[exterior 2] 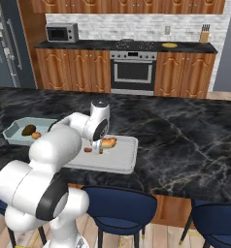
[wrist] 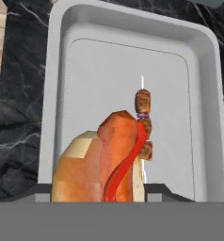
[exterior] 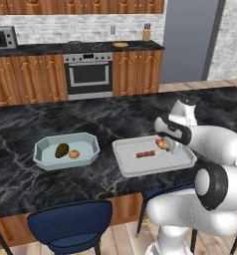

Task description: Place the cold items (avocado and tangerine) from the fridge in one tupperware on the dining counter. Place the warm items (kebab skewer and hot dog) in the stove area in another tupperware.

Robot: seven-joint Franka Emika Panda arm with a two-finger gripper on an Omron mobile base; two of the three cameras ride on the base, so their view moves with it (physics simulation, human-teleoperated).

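Observation:
My gripper (exterior: 165, 145) (exterior 2: 99, 145) is shut on the hot dog (exterior: 162, 144) (exterior 2: 107, 142) (wrist: 104, 164), a bun with a red sausage, held just over the right part of the white tupperware (exterior: 125, 169) (exterior 2: 127, 160) (wrist: 57, 70) on the dining counter. The kebab skewer (exterior: 146, 154) (wrist: 143, 123) lies inside that tray, just beyond the hot dog. The hot dog sits between my fingertips in the hand view. To the left stands a blue-grey tupperware (exterior: 90, 139) (exterior 2: 13, 127) holding the dark avocado (exterior: 61, 150) (exterior 2: 28, 130) and the orange tangerine (exterior: 73, 154) (exterior 2: 36, 135).
The black marble counter (exterior: 51, 119) stretches wide around both containers. Blue stools (exterior: 70, 224) (exterior 2: 120, 206) stand at its near edge. Across the aisle are the stove (exterior: 88, 73) (exterior 2: 132, 70), wooden cabinets, a microwave (exterior 2: 61, 33) and the grey fridge (exterior: 187, 40).

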